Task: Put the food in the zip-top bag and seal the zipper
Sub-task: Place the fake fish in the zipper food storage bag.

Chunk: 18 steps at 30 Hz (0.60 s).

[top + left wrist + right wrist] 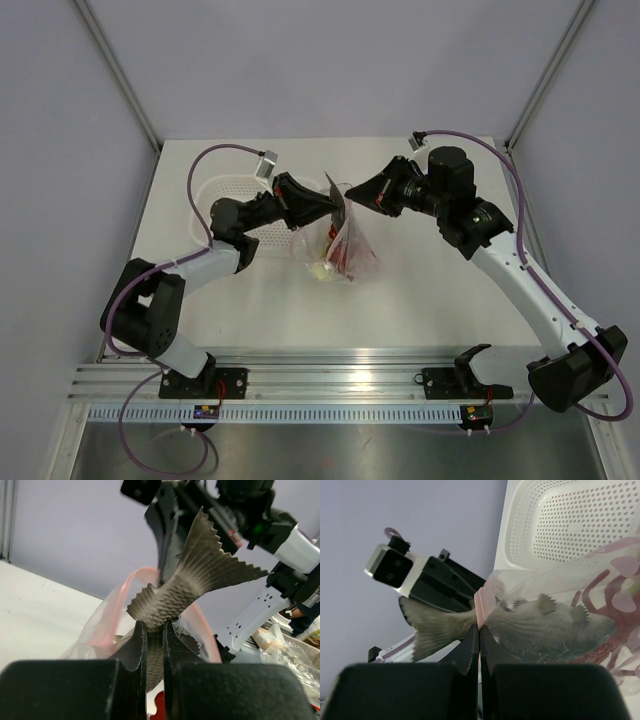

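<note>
Left gripper (154, 630): jaws clenched on the grey fish (200, 575) at the tail stem, fin fanned beyond the fingertips. Right gripper (479, 630): jaws pinched on the zipper (482, 602) of the zip-top bag (560, 575). Past them the fish's body lies inside the bag, over the red lobster (592, 656). White basket (580, 520) farther out.

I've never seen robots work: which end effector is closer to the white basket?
Left. The left end effector hangs just past the right rim of the basket, gripping the fish; the right end effector is farther right, pinching the bag.
</note>
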Each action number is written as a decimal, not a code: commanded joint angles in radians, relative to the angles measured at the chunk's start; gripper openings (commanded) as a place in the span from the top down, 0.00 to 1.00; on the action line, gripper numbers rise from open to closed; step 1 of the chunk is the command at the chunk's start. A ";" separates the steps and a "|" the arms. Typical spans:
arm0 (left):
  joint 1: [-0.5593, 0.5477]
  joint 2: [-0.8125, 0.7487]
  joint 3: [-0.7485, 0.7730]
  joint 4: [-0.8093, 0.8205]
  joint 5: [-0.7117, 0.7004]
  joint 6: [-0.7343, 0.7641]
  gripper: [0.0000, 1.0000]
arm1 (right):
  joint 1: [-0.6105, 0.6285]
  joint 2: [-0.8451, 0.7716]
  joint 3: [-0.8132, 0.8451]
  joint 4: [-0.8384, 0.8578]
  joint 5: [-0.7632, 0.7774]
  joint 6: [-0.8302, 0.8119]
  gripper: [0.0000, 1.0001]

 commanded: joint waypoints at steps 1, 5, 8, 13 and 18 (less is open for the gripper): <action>-0.004 0.058 -0.019 0.372 0.028 0.060 0.95 | 0.003 -0.054 0.032 0.115 -0.042 0.023 1.00; -0.006 0.090 0.014 0.372 0.075 -0.035 0.14 | 0.003 -0.060 0.029 0.106 -0.031 0.022 1.00; -0.007 0.056 0.014 0.370 0.090 -0.043 0.07 | 0.003 -0.063 0.030 0.102 -0.028 0.020 1.00; -0.006 -0.034 0.024 0.370 0.124 -0.077 0.09 | 0.003 -0.062 0.023 0.109 -0.023 0.023 1.00; -0.003 -0.195 0.025 0.329 0.148 -0.089 0.16 | 0.003 -0.058 0.015 0.107 -0.015 0.023 1.00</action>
